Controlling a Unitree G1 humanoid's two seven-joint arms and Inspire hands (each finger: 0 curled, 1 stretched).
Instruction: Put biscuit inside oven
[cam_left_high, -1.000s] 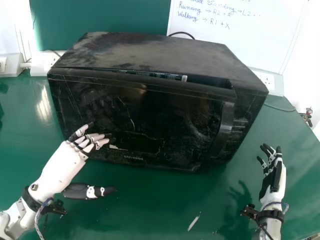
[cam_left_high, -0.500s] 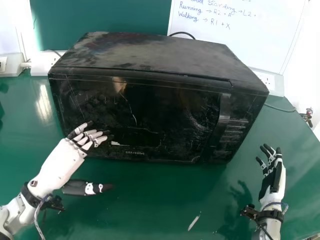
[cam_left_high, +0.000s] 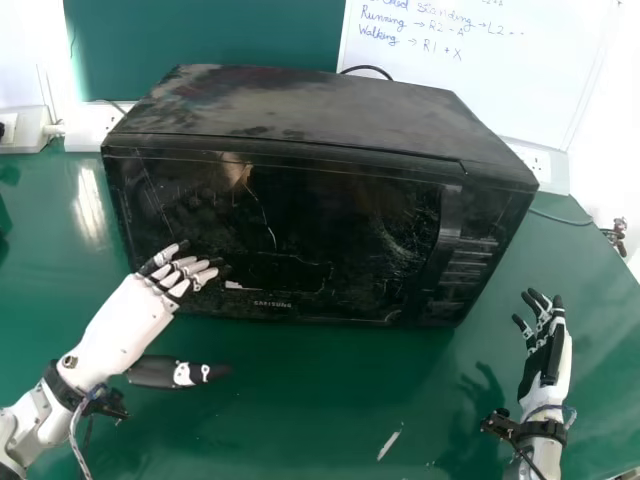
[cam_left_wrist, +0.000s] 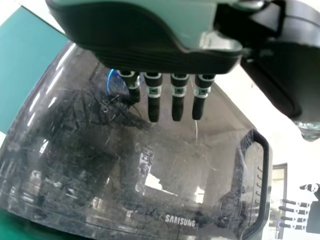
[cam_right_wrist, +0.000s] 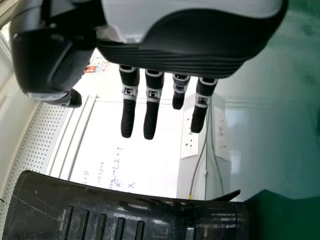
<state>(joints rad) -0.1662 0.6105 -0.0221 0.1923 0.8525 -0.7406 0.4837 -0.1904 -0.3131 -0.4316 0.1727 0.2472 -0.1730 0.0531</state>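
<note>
The black oven (cam_left_high: 290, 200) stands on the green table with its door shut flush against the body. My left hand (cam_left_high: 130, 315) is at the oven's lower left front in the head view, fingers straight and at or very near the door. In the left wrist view the same hand (cam_left_wrist: 153, 97) has its fingers over the door (cam_left_wrist: 165, 165); contact cannot be told. My right hand (cam_left_high: 545, 350) is held to the right of the oven with relaxed fingers, apart from it. In the right wrist view this hand (cam_right_wrist: 150, 112) holds nothing, and the oven's side with slots (cam_right_wrist: 125, 215) shows.
The green table (cam_left_high: 300, 400) has a small pale mark near its front. Behind the oven stand a whiteboard (cam_left_high: 470, 70) and white socket boxes (cam_left_high: 90, 125) with cables. A small metal object (cam_left_high: 615, 232) lies at the far right edge.
The oven door, ajar at its top a second ago, has swung shut against the body. My left hand has shifted only slightly; my right hand has kept still.
</note>
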